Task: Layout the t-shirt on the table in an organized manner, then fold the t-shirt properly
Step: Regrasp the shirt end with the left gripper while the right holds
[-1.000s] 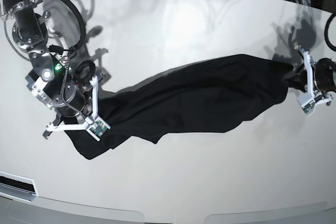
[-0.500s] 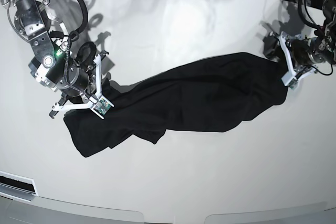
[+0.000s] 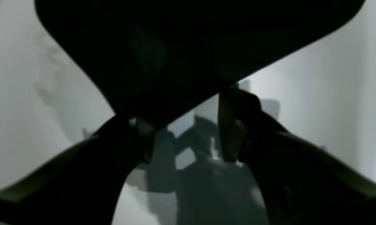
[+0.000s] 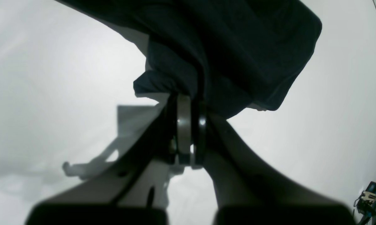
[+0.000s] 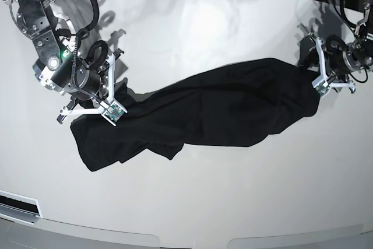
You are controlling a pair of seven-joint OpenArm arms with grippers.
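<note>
On the desk, the shirt lies bunched in a long band across the middle, so laying out is unfinished. At its left end the right gripper is clamped on a fold. At the right end the left gripper stands spread, holding nothing. Next it probably needs a fresh corner to spread the cloth.

The t-shirt is showing plain black all over, with no print or pattern. The desk is gleaming glossy white, carrying grey shadows. The right pincer is showing dark pads on a white frame, and the left pincer is showing white struts.
</note>
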